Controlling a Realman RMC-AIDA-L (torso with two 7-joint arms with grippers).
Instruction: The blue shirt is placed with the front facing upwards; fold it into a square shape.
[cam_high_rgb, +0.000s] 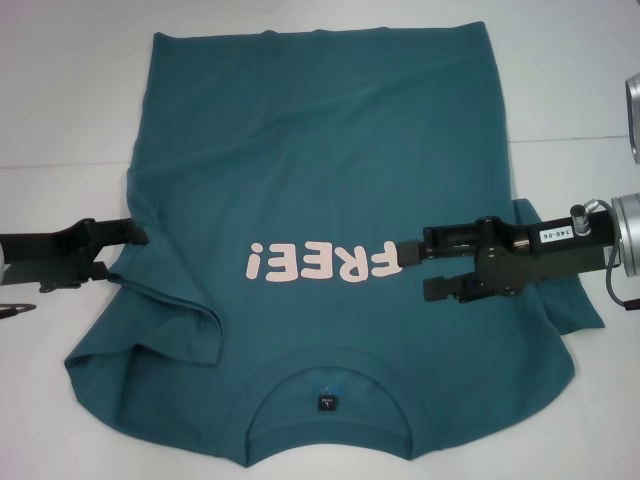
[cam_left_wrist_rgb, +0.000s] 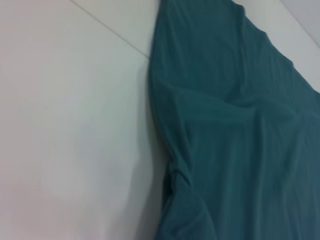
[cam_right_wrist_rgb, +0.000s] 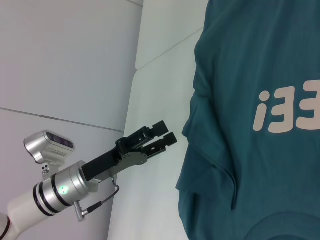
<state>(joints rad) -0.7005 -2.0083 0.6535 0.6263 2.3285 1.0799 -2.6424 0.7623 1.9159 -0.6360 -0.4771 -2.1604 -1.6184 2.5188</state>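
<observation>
Smooth white desk, seamed, beneath soft teal shirt lying print-up, collar nearest. Left gripper at sleeve edge, right gripper over print; fingers apart on both.

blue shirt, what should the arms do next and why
Probably lower the right gripper and move it back to the right sleeve. The blue shirt lies front up; its left sleeve is already folded in, while the right one lies spread on the table. The left gripper is moving, open, at the left edge.
</observation>
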